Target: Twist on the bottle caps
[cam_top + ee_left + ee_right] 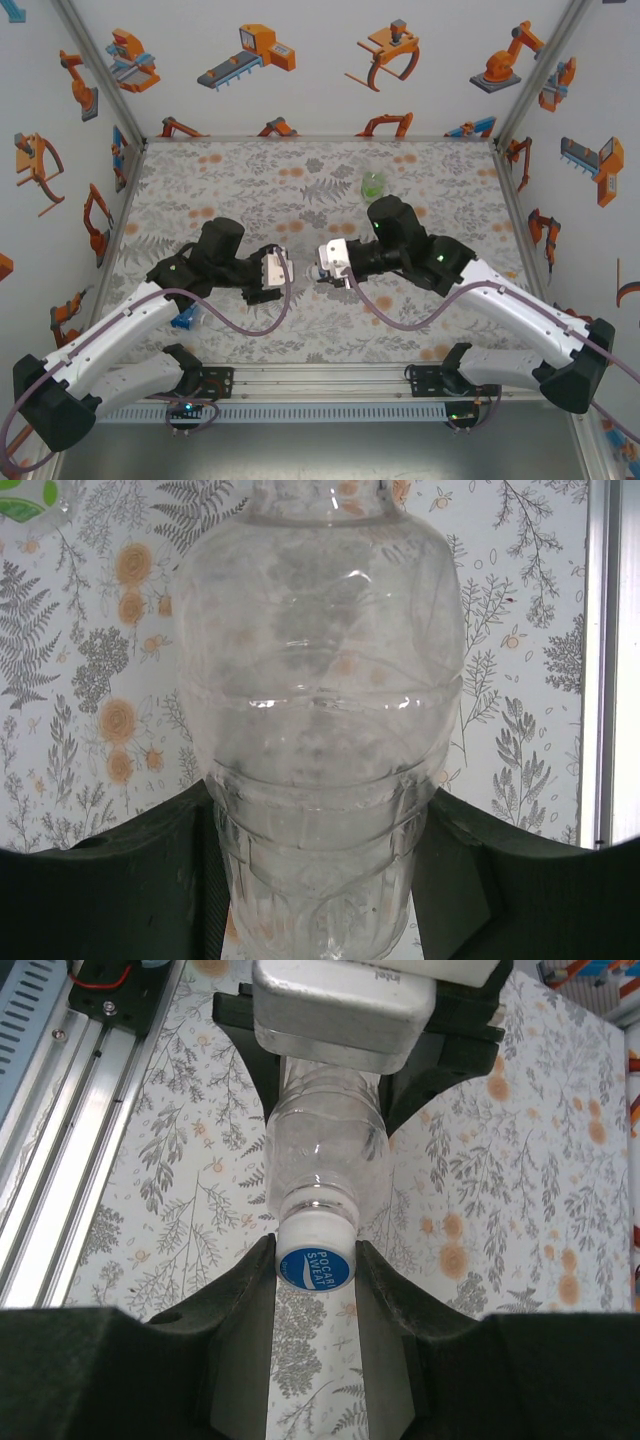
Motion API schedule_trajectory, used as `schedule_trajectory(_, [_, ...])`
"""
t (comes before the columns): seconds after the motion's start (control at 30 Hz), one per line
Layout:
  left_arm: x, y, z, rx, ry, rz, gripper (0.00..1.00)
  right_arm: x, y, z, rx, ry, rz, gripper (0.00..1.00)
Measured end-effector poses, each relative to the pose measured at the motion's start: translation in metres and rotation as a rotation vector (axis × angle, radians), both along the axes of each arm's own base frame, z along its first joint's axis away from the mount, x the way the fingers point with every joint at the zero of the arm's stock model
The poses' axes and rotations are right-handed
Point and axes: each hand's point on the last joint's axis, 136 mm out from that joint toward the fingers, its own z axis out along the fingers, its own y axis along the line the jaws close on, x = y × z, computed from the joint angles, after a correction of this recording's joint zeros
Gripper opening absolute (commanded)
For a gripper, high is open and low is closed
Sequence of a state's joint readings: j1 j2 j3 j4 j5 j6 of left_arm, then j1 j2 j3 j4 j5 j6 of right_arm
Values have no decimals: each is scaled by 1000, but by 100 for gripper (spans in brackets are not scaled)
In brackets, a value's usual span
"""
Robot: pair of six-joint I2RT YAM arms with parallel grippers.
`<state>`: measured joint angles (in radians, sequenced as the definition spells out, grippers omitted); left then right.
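From above, the left gripper [281,269] and right gripper [322,270] meet tip to tip over the middle of the table [240,180], somewhat toward its near edge. The green bottle [373,184] stands upright toward the far edge, right of centre, well apart from both.

In the left wrist view, the left gripper [318,815] is closed on the lower body of the clear bottle [320,660], one dark finger [150,880] pressed to each side. A sliver of the green bottle [22,500] sits in the top left corner.

In the right wrist view, the right gripper [314,1260] is clamped on the cap [314,1257], white with a blue printed top, seated on the neck of the clear bottle [325,1145]. The bottle is tilted above the table, its far end held in the left gripper [330,1075].
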<state>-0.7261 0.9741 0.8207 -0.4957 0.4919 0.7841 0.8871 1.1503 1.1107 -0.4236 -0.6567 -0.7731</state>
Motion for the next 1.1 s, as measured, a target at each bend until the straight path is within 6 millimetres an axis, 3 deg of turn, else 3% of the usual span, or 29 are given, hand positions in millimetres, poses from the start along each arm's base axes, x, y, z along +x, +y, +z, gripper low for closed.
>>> schedule_trajectory(0.3, [-2, 0, -9, 30, 25, -1, 0, -4, 4, -5, -1, 10, 45, 0])
schedule_trajectory(0.6, [4, 3, -13, 54, 15, 26, 0, 15, 10, -8, -5, 256, -164, 0])
schedule_trajectory(0.87, [14, 9, -16, 89, -16, 76, 0, 53, 8, -21, 68, 842, -652, 0])
schedule_trajectory(1.1, [22, 17, -24, 144, -31, 130, 0, 76, 2, -47, 213, 1464, -1020, 0])
